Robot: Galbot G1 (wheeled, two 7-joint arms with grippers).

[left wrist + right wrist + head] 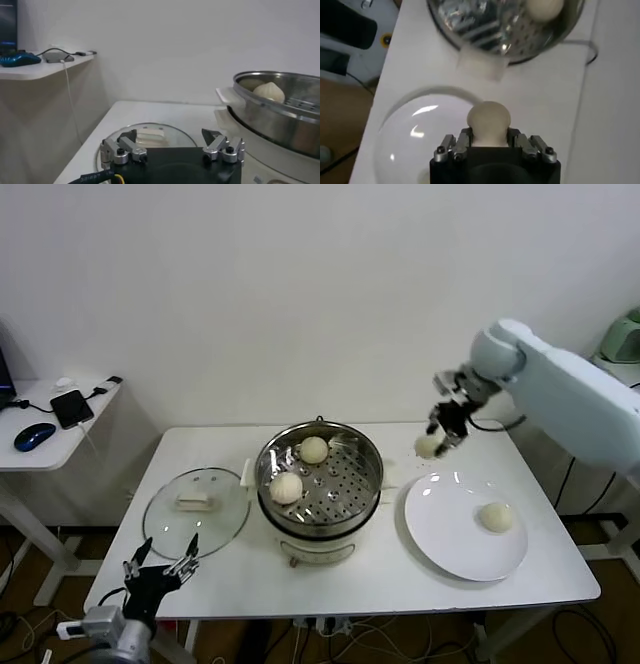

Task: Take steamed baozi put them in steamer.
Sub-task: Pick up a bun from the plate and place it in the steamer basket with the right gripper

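Pinching one baozi (429, 446), right gripper (440, 434) (left gripper (160, 568) idle, spread) hangs above plate (440, 534); steamer (320, 474) lies leftward.

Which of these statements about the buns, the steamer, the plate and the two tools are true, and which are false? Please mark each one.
1. Two baozi lie in the steamer. True.
2. The right tool is empty. False: it is shut on a baozi, raised above the table between plate and steamer.
3. The white plate holds three baozi. False: only one baozi lies on it.
4. The glass lid covers the steamer. False: it lies flat on the table beside the steamer, on the robot's left.
5. The left tool is open and holds nothing, low at the table's front edge near the lid. True.
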